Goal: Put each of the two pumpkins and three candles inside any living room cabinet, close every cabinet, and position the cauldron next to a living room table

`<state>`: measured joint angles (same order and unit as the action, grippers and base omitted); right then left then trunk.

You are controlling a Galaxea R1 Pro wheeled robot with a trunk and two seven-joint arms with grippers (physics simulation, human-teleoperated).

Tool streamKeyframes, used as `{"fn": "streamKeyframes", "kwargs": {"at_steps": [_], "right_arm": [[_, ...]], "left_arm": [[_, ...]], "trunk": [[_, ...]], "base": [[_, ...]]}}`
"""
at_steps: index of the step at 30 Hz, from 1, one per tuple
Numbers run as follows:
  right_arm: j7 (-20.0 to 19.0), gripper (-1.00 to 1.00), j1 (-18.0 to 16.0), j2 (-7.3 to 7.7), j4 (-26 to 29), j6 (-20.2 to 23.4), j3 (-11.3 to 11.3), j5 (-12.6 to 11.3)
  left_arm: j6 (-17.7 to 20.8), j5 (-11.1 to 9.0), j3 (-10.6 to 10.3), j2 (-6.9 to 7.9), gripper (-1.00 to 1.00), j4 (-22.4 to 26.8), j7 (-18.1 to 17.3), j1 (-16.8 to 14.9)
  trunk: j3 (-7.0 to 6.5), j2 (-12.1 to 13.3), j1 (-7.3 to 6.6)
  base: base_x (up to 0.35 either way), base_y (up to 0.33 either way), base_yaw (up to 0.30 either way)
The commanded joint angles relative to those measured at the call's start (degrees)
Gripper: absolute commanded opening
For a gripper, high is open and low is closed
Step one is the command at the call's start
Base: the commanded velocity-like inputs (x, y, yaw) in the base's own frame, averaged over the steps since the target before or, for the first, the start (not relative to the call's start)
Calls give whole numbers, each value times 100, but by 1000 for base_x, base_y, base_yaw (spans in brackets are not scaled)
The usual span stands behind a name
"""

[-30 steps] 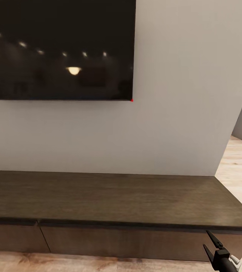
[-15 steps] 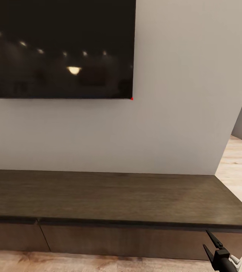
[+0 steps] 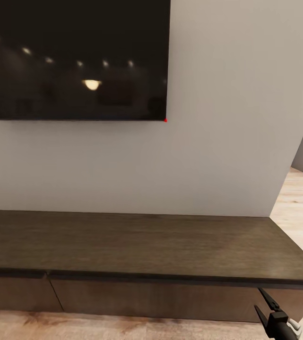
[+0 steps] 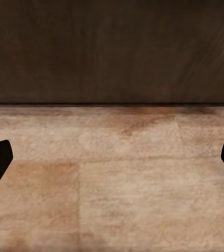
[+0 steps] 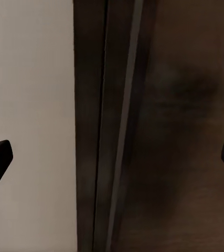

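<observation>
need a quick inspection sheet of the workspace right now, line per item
surface: long low dark-brown wooden cabinet, top bare, drawer fronts flush and shut
job's things: nothing seen besides the cabinet
clutter: nothing seen
end effectors: right end effector low by the cabinet's right end, fingers apart, holding nothing; left end effector fingers wide, holding nothing, pointed at pale wood floor
cables: nothing seen
surroundings: black wall-mounted screen on a grey wall; opening to another room at right

Matt dark wood cabinet (image 3: 146, 245), glossy black screen (image 3: 75, 56), pale wood floor (image 4: 117, 178)
</observation>
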<state>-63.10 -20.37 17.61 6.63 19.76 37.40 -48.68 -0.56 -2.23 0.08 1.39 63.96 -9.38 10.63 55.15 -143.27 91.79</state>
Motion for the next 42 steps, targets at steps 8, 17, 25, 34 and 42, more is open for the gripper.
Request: {"fn": "streamKeyframes", "kwargs": {"at_steps": [8,17,25,34,42], "right_arm": [[-255,100,-2,21,0,113,-8,-103],[-574,100,-2,27,-4,124,-10,-51],[-580,100,-2,24,-4,117,-13,-37],[-573,100,-2,23,-4,116,-15,-36],[-567,100,-2,23,-4,116,-20,-36]], "left_arm": [[-6,-23,1,1,100,3,-25,1],[-6,-23,1,1,100,3,-22,1],[-6,-15,1,1,100,-1,-20,1],[-6,-7,1,1,100,-4,-20,1],[-6,-6,1,1,100,-6,-20,1]], "trunk": [[4,-2,-1],[49,-5,4],[115,-9,12],[204,-14,22],[248,-17,27]], "base": [[0,0,0],[0,0,0],[0,0,0],[0,0,0],[0,0,0]]}}
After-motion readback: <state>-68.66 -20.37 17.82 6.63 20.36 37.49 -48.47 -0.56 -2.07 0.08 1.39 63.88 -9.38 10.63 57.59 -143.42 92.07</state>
